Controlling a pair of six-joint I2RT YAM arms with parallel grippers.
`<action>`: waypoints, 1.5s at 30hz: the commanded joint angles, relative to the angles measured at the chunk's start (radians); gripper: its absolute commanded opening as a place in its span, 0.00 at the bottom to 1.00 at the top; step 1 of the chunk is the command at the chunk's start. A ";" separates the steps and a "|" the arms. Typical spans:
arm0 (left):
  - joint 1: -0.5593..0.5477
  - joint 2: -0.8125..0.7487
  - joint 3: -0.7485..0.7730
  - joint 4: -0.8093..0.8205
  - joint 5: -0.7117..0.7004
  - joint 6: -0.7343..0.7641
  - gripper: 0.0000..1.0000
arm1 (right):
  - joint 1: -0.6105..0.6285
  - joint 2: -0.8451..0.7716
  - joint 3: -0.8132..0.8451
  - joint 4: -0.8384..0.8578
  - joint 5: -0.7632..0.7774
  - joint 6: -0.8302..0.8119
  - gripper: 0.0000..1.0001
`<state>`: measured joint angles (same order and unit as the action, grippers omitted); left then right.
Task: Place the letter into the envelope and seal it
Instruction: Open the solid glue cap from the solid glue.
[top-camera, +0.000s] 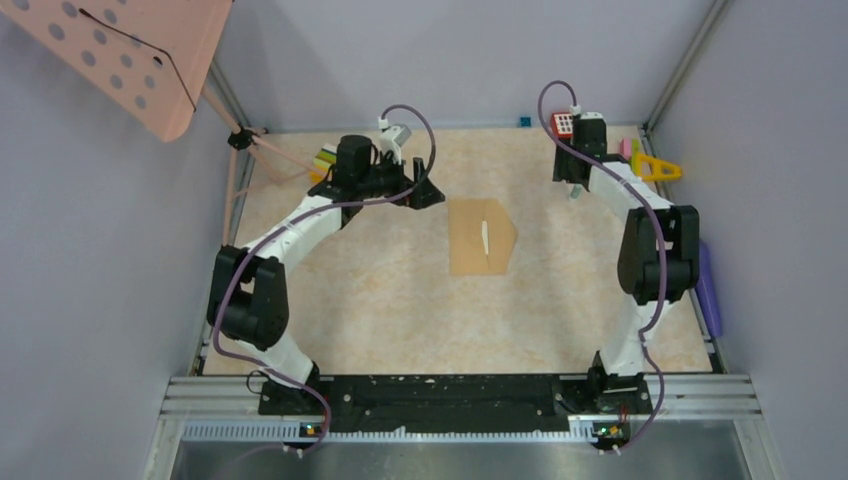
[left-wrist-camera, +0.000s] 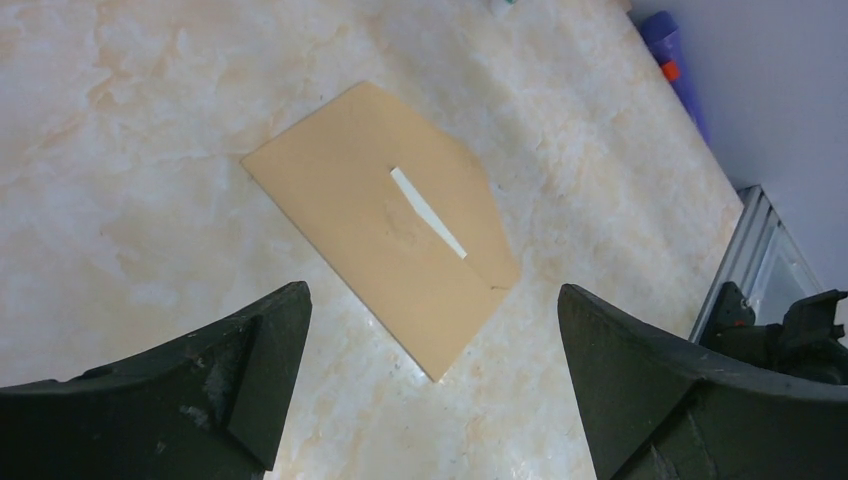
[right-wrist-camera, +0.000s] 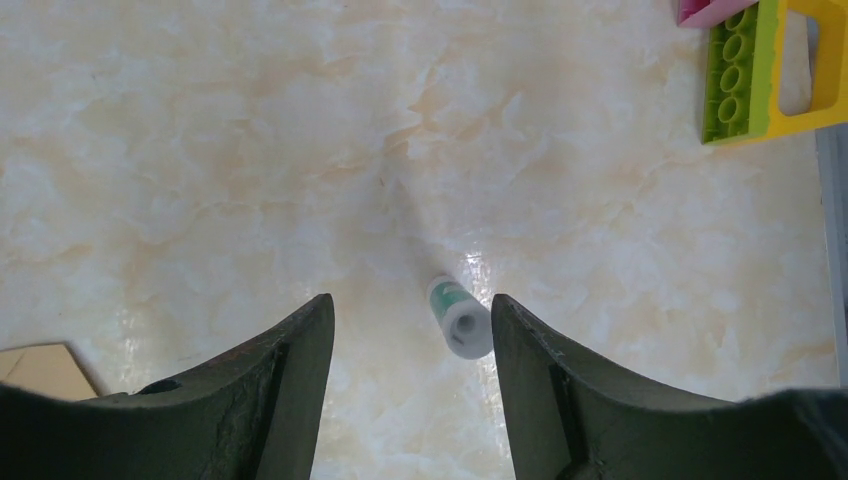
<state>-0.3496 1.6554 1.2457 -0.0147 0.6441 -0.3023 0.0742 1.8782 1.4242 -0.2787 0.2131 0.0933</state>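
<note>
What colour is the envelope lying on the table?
The envelope is tan-brown, with a thin whitish strip; clearest in the left wrist view.

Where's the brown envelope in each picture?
Top view: envelope in the middle of the marbled table.
Left wrist: envelope in the centre, tilted.
Right wrist: only a tan corner of the envelope, bottom left.
Shared landmark: that marbled table, in all three.

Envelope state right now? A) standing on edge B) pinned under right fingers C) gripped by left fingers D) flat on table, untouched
D: the envelope lies flat, the open left fingers are clear of it, and the right fingers are off at a small tube.
</note>
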 joint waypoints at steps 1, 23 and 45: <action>0.001 -0.040 -0.031 -0.092 -0.037 0.106 0.98 | -0.017 0.053 0.115 -0.039 0.054 -0.037 0.59; 0.001 -0.065 -0.101 -0.018 -0.001 0.065 0.98 | -0.024 0.193 0.213 -0.190 0.040 -0.060 0.54; 0.000 -0.071 -0.086 -0.012 0.051 0.065 0.98 | -0.024 0.137 0.239 -0.214 0.011 -0.084 0.01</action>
<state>-0.3496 1.6337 1.1366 -0.0532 0.6567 -0.2596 0.0593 2.0789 1.6318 -0.4843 0.2489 0.0181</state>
